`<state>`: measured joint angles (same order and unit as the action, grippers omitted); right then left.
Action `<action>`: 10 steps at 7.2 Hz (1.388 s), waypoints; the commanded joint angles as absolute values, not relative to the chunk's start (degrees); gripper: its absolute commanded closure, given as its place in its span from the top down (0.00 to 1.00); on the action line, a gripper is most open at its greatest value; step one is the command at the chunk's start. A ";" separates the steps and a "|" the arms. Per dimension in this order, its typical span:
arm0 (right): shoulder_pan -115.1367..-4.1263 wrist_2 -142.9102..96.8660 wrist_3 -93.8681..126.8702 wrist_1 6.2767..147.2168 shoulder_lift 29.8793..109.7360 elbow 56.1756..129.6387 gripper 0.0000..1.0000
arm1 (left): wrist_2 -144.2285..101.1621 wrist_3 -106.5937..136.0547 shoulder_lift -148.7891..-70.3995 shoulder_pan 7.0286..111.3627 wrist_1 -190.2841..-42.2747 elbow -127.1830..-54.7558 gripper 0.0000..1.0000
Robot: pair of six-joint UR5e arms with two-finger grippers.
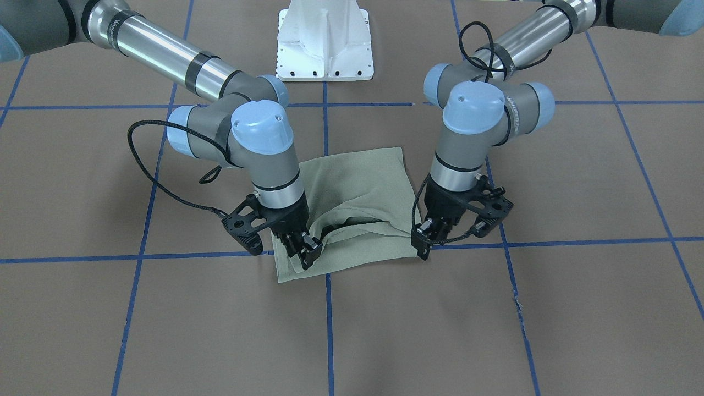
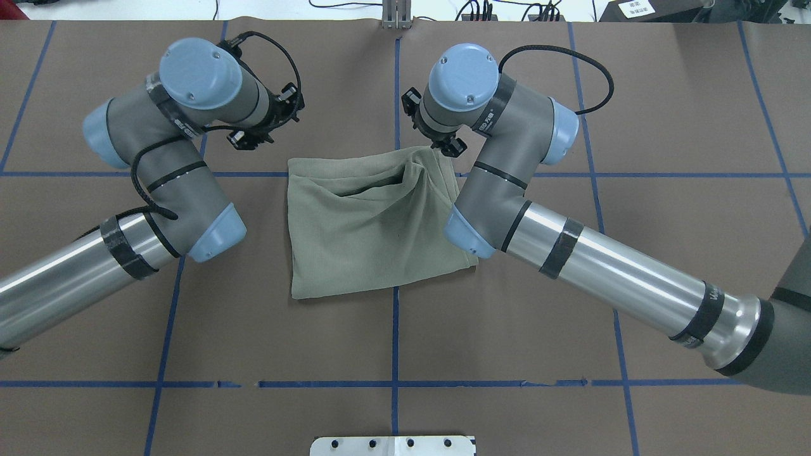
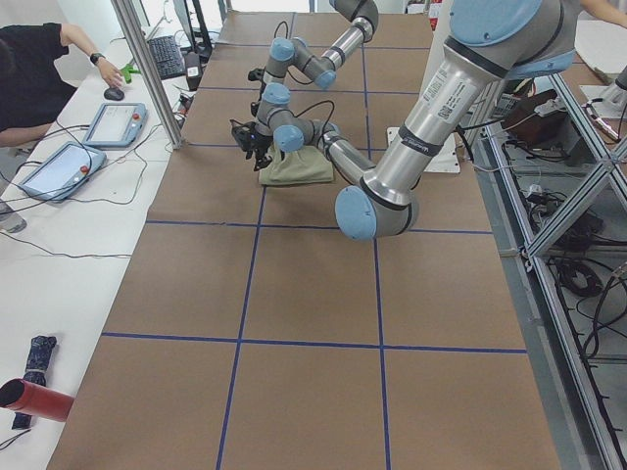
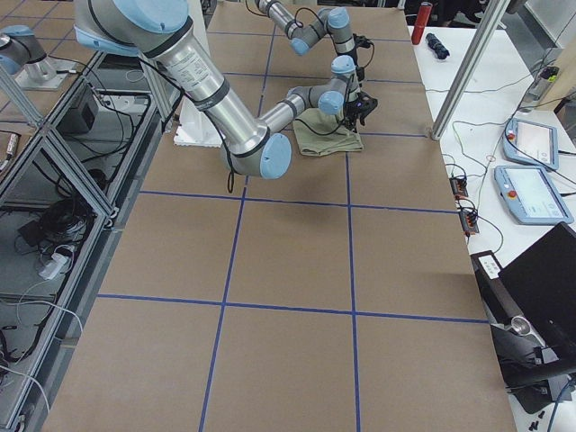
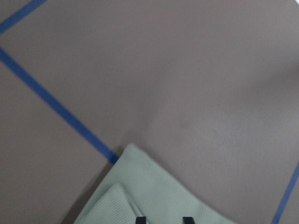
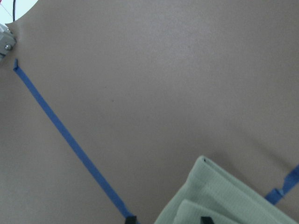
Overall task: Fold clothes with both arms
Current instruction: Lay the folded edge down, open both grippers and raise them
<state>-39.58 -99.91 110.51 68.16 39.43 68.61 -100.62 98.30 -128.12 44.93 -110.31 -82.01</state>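
Note:
The sage-green shirt (image 1: 357,181) lies folded into a rough square at the middle of the brown table; it also shows in the overhead view (image 2: 374,234). Its top layer is rucked up into a ridge along the edge far from the robot. My right gripper (image 1: 302,252) stands over one far corner, its fingertips (image 6: 131,218) wide apart, one on the shirt (image 6: 219,196) and one beside it. My left gripper (image 1: 424,245) is at the other far corner, its fingertips (image 5: 140,219) slightly wider apart over the shirt (image 5: 154,191). Neither visibly pinches fabric.
The white pedestal base (image 1: 324,44) stands behind the shirt on the robot's side. Blue tape lines (image 2: 394,384) grid the table. Past the far edge, a side table holds tablets (image 3: 113,122) by a metal post (image 3: 147,69). An operator's arm (image 3: 83,44) reaches there.

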 commanded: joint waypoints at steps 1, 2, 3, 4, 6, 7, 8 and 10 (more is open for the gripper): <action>-41.74 -100.28 106.46 67.85 38.76 66.18 1.00 | -100.98 93.78 -128.23 47.02 -111.18 -79.98 1.00; -42.18 -101.76 103.48 67.85 38.76 66.36 1.00 | -102.29 91.78 -128.06 47.54 -111.09 -80.24 1.00; -44.80 -109.35 98.31 67.94 38.85 66.71 1.00 | -105.70 86.89 -126.49 49.11 -110.83 -82.51 1.00; -45.17 -112.03 97.65 68.11 39.11 66.62 1.00 | -106.52 85.44 -123.95 49.30 -110.92 -85.57 1.00; -43.16 -112.06 99.75 68.73 39.46 66.53 1.00 | -107.05 83.86 -123.58 49.39 -110.92 -86.39 1.00; -43.24 -112.15 98.19 68.73 39.81 66.71 1.00 | -109.14 80.54 -121.75 50.44 -110.83 -88.22 1.00; -45.33 -113.02 93.13 69.86 40.16 66.97 1.00 | -112.03 73.98 -119.21 53.49 -110.66 -90.68 1.00; -52.77 -117.83 75.25 76.69 44.36 70.82 1.00 | -117.31 58.97 -113.93 60.96 -109.95 -92.72 1.00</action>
<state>-48.14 -114.63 85.93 72.93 41.83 68.70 -114.25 67.91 -116.83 56.62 -110.35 -91.67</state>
